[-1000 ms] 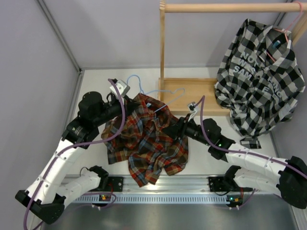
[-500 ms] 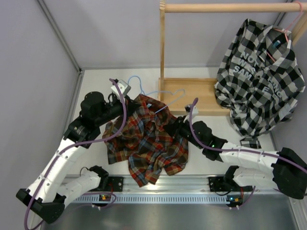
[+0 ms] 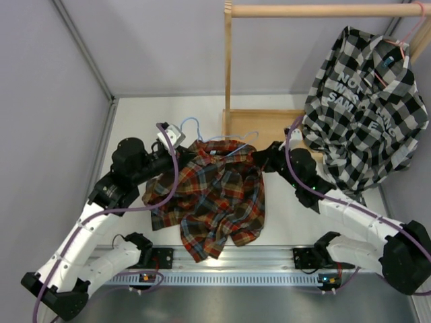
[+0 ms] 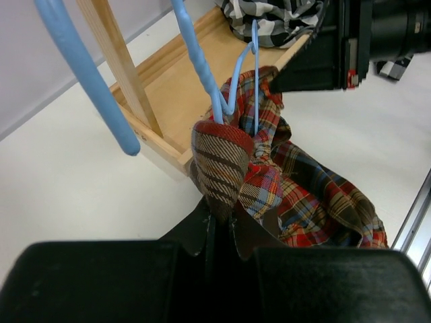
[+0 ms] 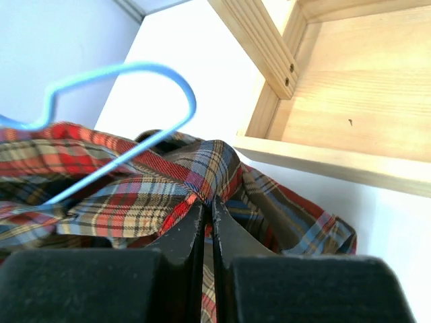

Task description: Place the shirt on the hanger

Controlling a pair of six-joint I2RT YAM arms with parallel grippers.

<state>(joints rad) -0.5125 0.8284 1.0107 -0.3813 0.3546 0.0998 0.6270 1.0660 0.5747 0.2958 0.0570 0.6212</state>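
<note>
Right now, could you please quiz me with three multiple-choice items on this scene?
1. Where is the checked shirt? A on the wooden rail; B flat on the table; C in the wooden tray.
2. The hanger by the plaid shirt is: A pink; B light blue; C white.
3. The right hand is: A open; B shut on the plaid shirt; C shut on the rail.
Key: 1 A, it hangs from the rail. 2 B, blue wire shows. 3 B, its fingers pinch plaid cloth.
</note>
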